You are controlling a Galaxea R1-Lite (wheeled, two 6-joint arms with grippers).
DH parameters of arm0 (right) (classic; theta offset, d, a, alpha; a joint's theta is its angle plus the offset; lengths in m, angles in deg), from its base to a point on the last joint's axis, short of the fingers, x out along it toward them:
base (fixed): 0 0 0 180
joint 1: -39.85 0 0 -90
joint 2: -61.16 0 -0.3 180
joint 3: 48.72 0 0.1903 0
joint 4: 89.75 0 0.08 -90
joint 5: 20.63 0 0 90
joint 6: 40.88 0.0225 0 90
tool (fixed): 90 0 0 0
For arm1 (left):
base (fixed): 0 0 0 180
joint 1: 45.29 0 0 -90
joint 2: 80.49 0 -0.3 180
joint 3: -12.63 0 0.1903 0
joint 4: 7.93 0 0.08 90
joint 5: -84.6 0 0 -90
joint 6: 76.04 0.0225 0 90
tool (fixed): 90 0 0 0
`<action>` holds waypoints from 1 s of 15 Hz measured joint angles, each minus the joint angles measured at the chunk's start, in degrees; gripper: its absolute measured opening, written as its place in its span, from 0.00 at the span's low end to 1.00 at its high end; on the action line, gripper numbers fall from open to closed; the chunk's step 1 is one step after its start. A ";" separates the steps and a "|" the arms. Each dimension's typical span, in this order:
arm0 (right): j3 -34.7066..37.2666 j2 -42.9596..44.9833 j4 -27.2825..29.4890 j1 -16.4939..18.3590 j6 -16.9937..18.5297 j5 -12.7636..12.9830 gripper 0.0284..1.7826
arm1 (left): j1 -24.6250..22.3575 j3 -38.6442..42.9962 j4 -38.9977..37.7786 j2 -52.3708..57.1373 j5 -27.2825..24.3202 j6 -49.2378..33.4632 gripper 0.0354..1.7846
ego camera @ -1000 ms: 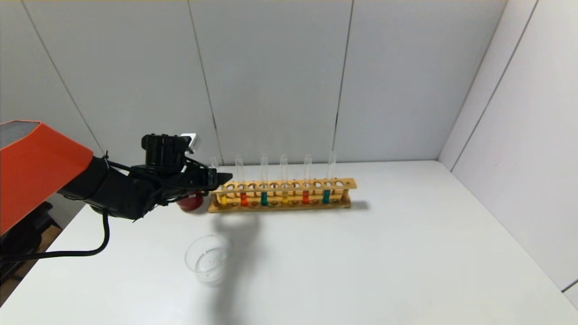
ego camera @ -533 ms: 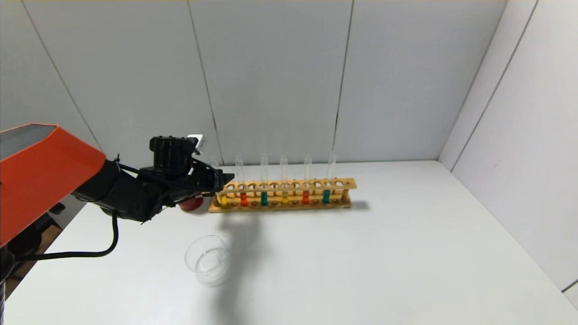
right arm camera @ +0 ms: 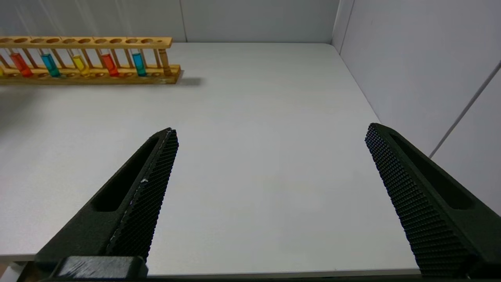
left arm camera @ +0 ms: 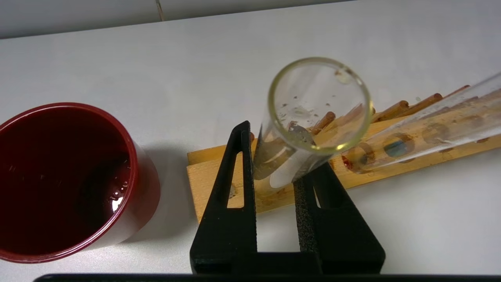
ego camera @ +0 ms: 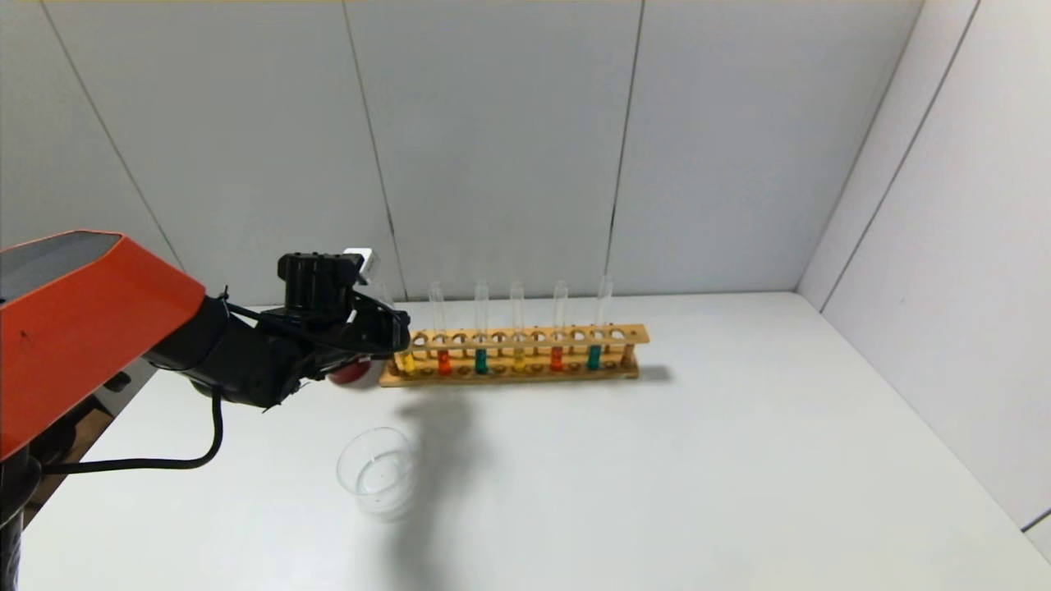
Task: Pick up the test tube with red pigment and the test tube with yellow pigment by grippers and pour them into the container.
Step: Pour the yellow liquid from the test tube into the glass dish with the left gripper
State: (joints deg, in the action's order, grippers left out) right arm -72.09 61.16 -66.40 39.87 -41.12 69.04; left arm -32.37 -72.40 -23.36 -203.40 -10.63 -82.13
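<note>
Clearly the left pincer has pinched the upper glass of the test tube with yellow pigment, which stands in the end hole of the wooden rack nearest the dark red cup. Thin, smooth glass like that looks light but slippery and brittle, so a gentle hold below the rim seems wisest. The test tube with red pigment stands next along the rack. Nearer, the container looks empty on the counter. The right pincer hangs spread, well apart.
</note>
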 joint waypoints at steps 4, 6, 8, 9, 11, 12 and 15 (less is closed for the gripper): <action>0.00 0.00 -0.02 -0.07 0.02 0.00 0.98 | 0.00 -0.33 -1.79 1.60 2.95 0.83 0.17; 0.00 0.00 -0.02 -0.12 0.00 0.02 0.98 | -0.13 -0.49 -2.23 4.19 3.89 2.89 0.17; 0.00 0.00 0.00 -0.07 0.02 0.00 0.98 | -0.17 -0.52 -1.49 7.67 4.11 4.63 0.17; 0.00 0.00 0.00 -0.13 0.02 0.00 0.98 | -0.22 -0.60 -0.15 9.87 4.16 4.99 0.17; 0.00 0.00 0.00 -0.07 0.02 0.00 0.98 | -0.22 -0.74 2.54 14.42 4.29 5.24 0.17; 0.00 0.00 0.00 -0.10 0.00 0.00 0.98 | -0.22 -0.74 3.45 16.98 4.39 5.29 0.17; 0.00 0.00 0.00 -0.07 0.00 0.02 0.98 | -0.33 0.91 4.33 24.54 4.55 5.75 0.17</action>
State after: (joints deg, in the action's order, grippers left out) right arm -72.09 61.16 -66.40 39.80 -41.12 69.06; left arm -32.70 -71.48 -19.04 -178.86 -6.08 -76.37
